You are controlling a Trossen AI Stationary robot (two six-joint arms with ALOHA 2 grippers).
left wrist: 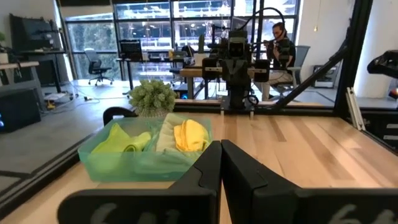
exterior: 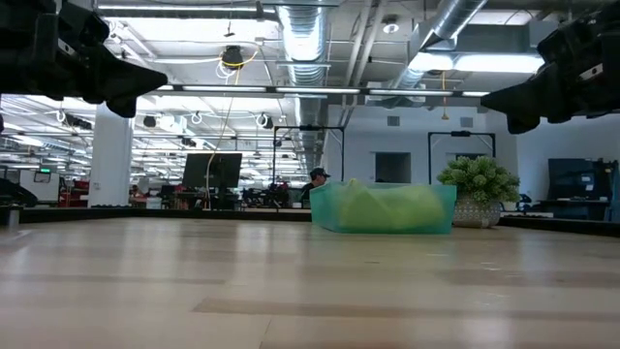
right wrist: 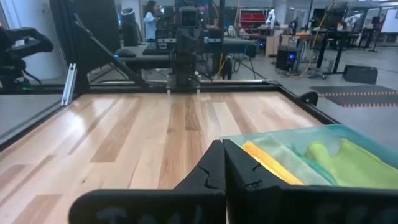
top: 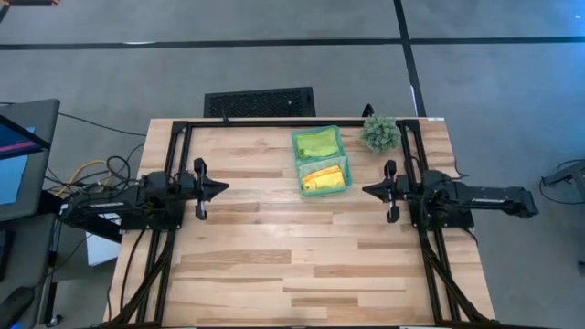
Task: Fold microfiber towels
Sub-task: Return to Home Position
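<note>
We see the left gripper (top: 219, 187) and right gripper (top: 370, 190) parked apart, both clenched empty, with the yellow towel (top: 324, 177) and green towel (top: 316, 143) in the bin (top: 297, 163), perhaps others beneath, so folding seems done.

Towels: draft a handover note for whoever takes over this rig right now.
Left gripper: shut, empty, raised over the left of the table.
Right gripper: shut, empty, raised over the right.
Yellow towel and green towel: in the bin, side by side.
Done: those are binned; no towel shows outside the bin.
Left: probably only parking the arms. No blue towel is visible, so check the bin.
</note>
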